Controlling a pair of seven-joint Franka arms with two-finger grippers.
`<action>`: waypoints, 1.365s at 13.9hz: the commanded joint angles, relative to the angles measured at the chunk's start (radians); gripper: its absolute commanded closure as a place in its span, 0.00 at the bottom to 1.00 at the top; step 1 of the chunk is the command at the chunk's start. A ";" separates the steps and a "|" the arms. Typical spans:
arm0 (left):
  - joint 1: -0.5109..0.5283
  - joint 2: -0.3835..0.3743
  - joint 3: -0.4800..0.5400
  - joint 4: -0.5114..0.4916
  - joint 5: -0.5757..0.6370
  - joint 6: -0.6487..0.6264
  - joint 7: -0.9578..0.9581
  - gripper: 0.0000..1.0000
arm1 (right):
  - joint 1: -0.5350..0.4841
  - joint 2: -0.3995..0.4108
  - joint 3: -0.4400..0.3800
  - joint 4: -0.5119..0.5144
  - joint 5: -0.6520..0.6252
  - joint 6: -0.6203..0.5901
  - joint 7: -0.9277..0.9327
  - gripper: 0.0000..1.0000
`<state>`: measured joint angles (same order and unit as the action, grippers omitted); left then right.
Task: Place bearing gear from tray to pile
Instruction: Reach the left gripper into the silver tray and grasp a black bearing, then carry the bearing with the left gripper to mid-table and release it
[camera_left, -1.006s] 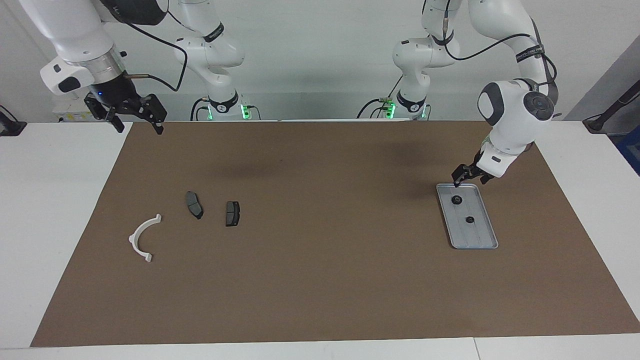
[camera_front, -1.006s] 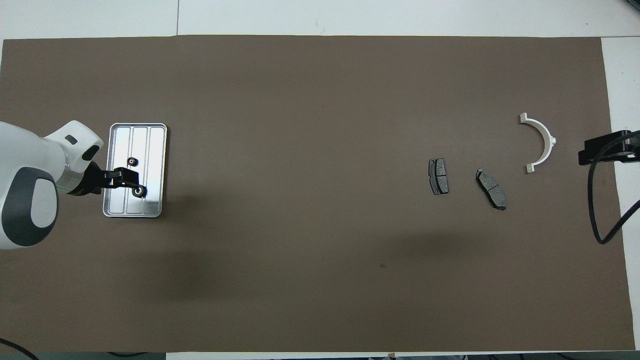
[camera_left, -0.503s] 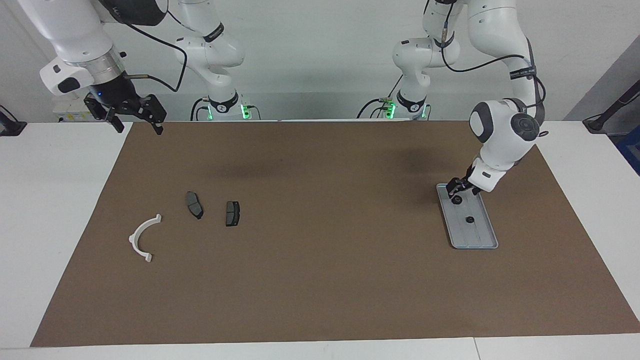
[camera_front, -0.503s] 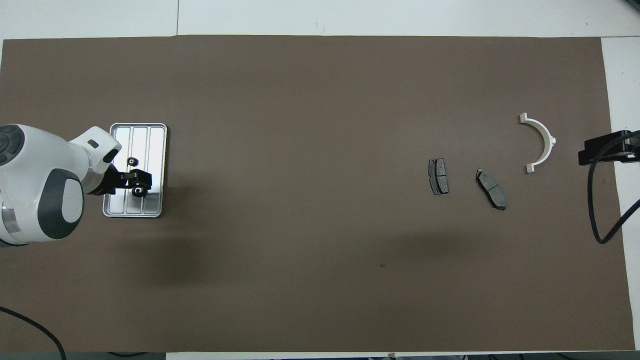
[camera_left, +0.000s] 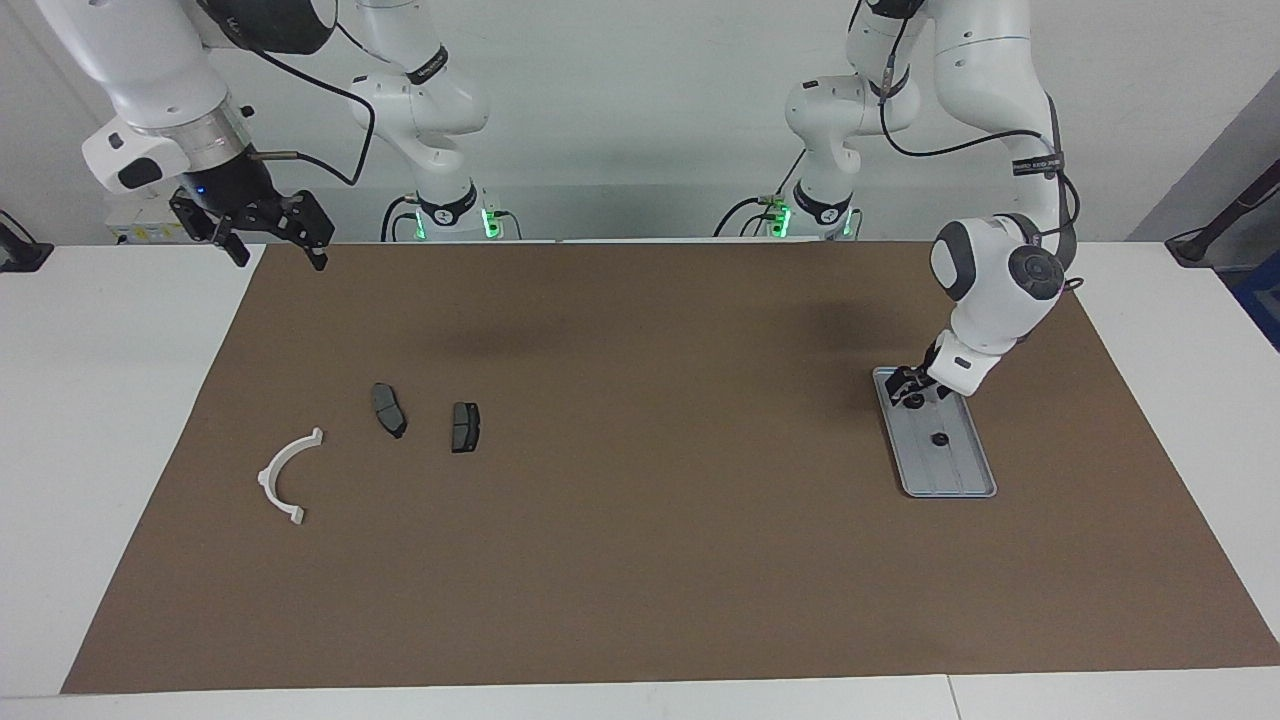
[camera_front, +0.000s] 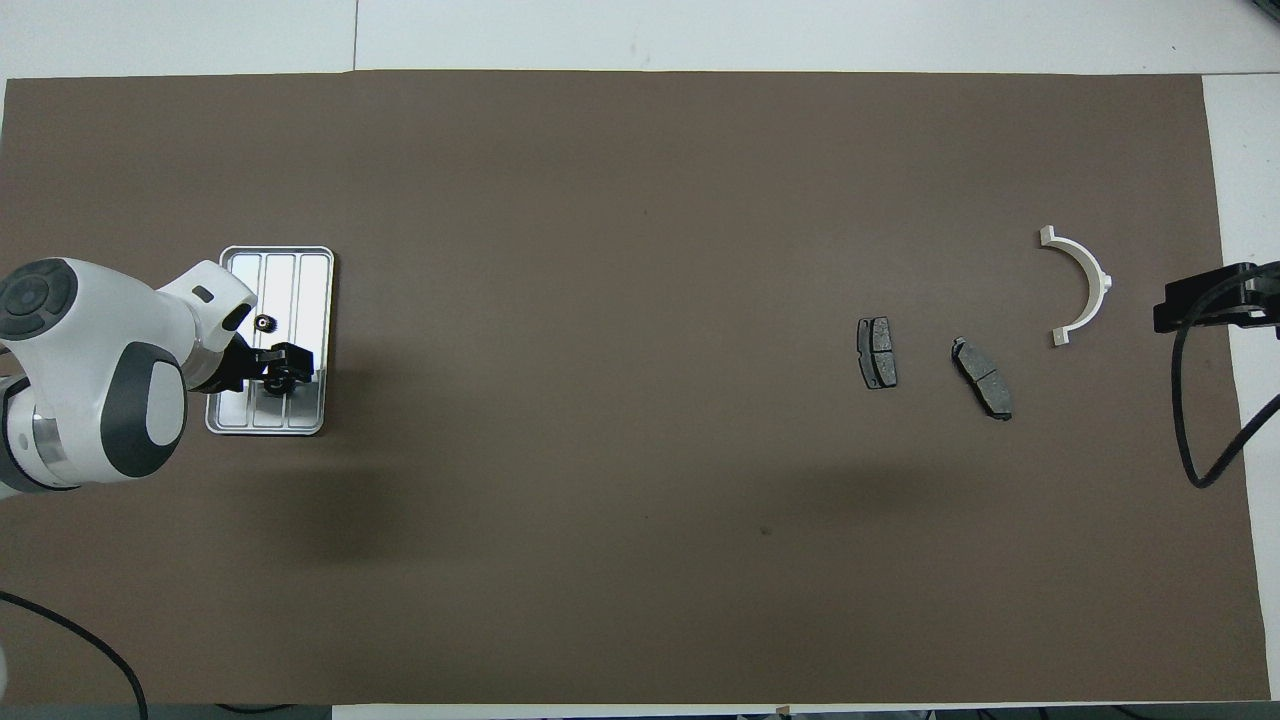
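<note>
- the left gripper (camera_left: 911, 385) (camera_front: 283, 366) is down in the tray (camera_left: 955, 480) (camera_front: 312, 290) at the end nearer the robots, its fingers spread either side of a bearing gear (camera_left: 913, 399) (camera_front: 275, 380); whether they touch it i cannot tell.
- a second gear (camera_left: 939, 439) (camera_front: 264, 322) lies in the tray, farther from the robots than the gripper.
- the pile, a white bracket (camera_left: 285, 478) (camera_front: 1082, 284) and two dark pads (camera_left: 388, 409) (camera_front: 983, 377), lies well apart from this gripper, toward the right arm's end.
- the right gripper (camera_left: 272, 245) waits raised at its own end of the mat, fingers spread.

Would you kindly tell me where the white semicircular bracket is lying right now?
The white semicircular bracket lies on the brown mat toward the right arm's end of the table, beside the two dark brake pads and slightly farther from the robots than they are.
</note>
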<state>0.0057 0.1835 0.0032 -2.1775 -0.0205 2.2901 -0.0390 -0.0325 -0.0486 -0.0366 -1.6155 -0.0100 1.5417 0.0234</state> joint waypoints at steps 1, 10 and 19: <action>-0.003 0.007 0.003 -0.015 0.004 0.037 -0.010 0.17 | -0.014 -0.008 0.007 -0.023 0.001 0.044 -0.016 0.00; -0.006 -0.001 0.003 0.054 0.004 -0.061 -0.009 1.00 | -0.015 -0.010 0.007 -0.038 0.001 0.048 -0.025 0.00; -0.307 0.043 -0.005 0.389 -0.012 -0.270 -0.620 1.00 | -0.026 -0.007 0.007 -0.032 0.002 0.049 -0.057 0.00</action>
<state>-0.2266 0.1870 -0.0166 -1.8400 -0.0230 2.0046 -0.5106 -0.0335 -0.0478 -0.0366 -1.6327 -0.0100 1.5706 0.0192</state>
